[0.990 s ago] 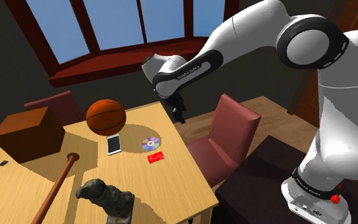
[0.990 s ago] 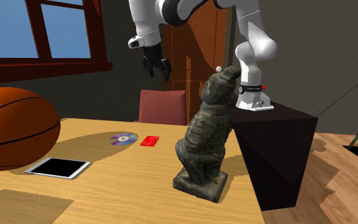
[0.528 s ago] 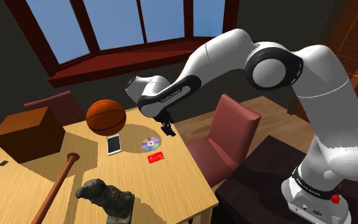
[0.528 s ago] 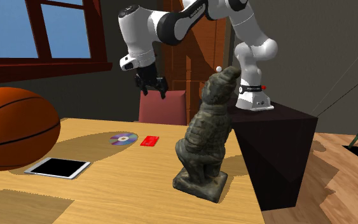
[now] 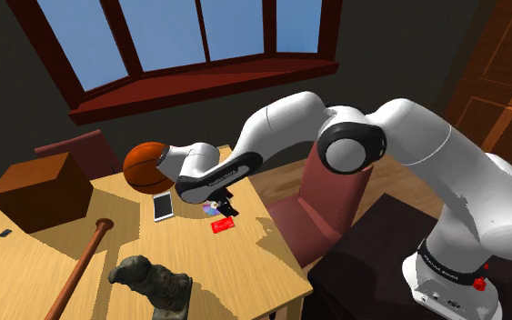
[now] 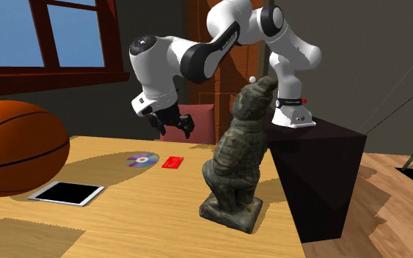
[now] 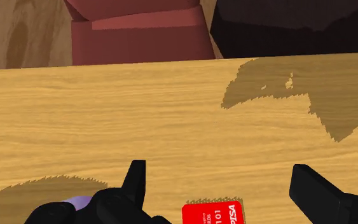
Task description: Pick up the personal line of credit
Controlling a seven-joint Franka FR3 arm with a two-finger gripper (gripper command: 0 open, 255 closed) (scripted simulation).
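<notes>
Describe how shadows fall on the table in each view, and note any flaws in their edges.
Shoulder view: a dark band crosses the table below the basketball, and a jagged patch lies beside the red card. Second exterior view: a darker oval surrounds card and disc. Wrist view: saw-toothed shadow patches mark the wood beyond the open fingers.

basketball [image 5: 143, 169], disc [image 6: 141, 159], phone [image 5: 163, 206], statue [image 6: 238, 157], brown box [image 5: 40, 191]

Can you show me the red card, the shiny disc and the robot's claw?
red card [image 6: 172, 163]: second exterior view, its middle.
shiny disc [image 6: 142, 159]: second exterior view, near its hole.
claw [image 6: 174, 130]: second exterior view, between its fingertips.
</notes>
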